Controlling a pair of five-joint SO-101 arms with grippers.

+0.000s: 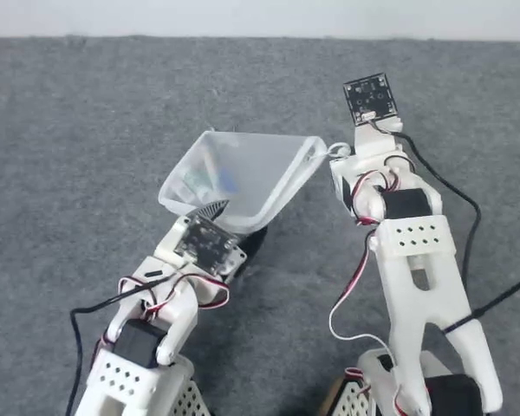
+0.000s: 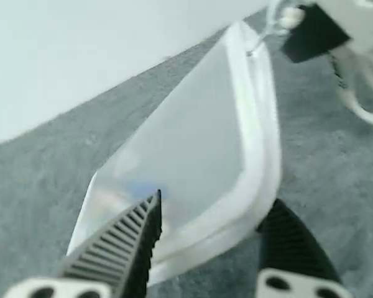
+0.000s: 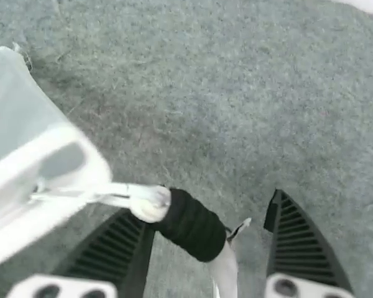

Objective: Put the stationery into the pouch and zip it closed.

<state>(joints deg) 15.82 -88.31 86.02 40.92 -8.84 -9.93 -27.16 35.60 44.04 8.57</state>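
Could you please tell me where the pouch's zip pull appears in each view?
High view: the zip pull sits at the right-hand corner of the pouch.
Left wrist view: zip pull at the pouch's far end, beyond the left gripper.
Right wrist view: zip pull between the open fingers of the right gripper.
Shared landmark: the pouch's zip-end corner.

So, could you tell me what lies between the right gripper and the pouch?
The zipper pull, a white cord with a black tab, seen in the right wrist view.
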